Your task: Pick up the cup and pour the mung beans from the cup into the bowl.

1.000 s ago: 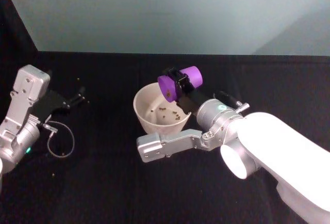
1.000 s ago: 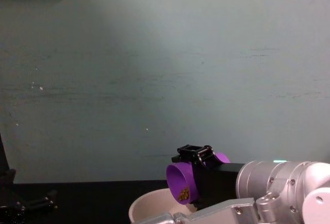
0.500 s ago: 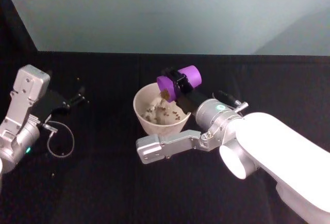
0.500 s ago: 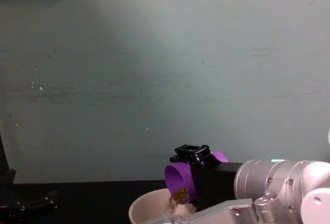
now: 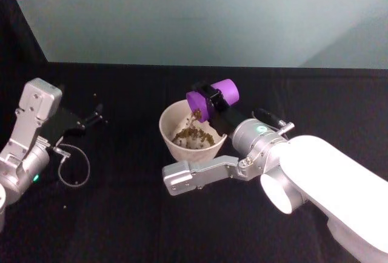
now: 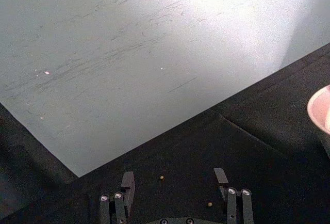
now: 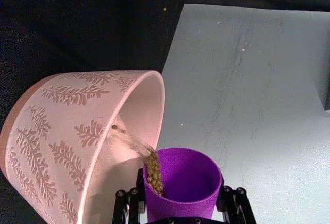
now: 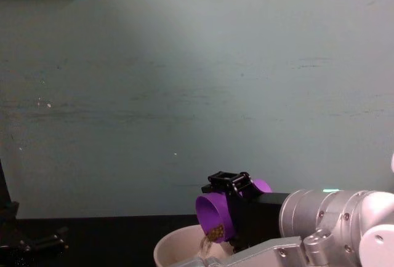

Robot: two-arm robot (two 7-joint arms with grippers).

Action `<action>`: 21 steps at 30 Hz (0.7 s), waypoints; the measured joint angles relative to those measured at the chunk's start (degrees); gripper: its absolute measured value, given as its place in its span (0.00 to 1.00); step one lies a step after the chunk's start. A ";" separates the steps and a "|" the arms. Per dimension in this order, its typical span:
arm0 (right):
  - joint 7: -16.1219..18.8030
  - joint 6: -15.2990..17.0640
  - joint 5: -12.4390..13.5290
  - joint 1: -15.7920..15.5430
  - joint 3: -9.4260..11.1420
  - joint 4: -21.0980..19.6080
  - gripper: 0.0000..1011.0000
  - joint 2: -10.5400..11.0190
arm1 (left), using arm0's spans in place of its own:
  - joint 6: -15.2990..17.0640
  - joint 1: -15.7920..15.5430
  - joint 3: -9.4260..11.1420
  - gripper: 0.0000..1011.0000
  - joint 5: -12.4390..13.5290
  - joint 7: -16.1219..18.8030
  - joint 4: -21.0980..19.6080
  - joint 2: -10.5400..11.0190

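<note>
The purple cup (image 5: 212, 99) is lying tipped on its side in the air above the far right part of the bowl's rim. Its long axis is running close to level, with its mouth pointing toward the robot's left and slightly down and its base pointing right. Mung beans (image 7: 153, 172) are spilling over the low lip of the cup (image 7: 180, 182) in a thin stream, and a mound of them is sitting in the bottom of the bowl (image 5: 165, 134). The right gripper (image 5: 209, 96) is holding the cup, its black fingers (image 7: 129, 203) pressing on opposite sides of the purple wall. The silver and white right arm is reaching in from the right, just beside the bowl. The bowl is standing upright near the middle of the table, and its pale pink outer wall (image 7: 67, 126) is showing a leafy frond pattern. From the chest, the cup (image 8: 212, 215) is showing its round mouth toward the left, just above the bowl's rim (image 8: 166, 248). A black cloth (image 5: 121, 214) is covering the table, and a pale teal-grey wall (image 5: 182, 14) is rising right behind it. Well apart on the left, the left gripper (image 5: 91, 116) is resting low over the cloth, its fingers (image 6: 127, 182) spread wide and holding nothing, with a few stray beans (image 6: 162, 177) lying on the cloth between them. A thin looped cable (image 5: 76, 169) is hanging beside that arm.
</note>
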 joint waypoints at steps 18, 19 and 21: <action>0.60 -0.20 -0.33 0.34 -0.43 -0.44 0.73 0.39 | 0.00 0.00 0.00 0.99 0.00 0.00 0.00 0.00; 0.72 -0.21 -0.48 0.41 -0.53 -0.49 0.73 0.42 | 0.00 0.00 0.00 0.99 0.00 0.00 0.00 0.00; 0.93 -0.21 -0.83 0.52 -0.74 -0.63 0.73 0.51 | 0.00 0.00 0.00 0.99 0.00 0.00 0.00 0.00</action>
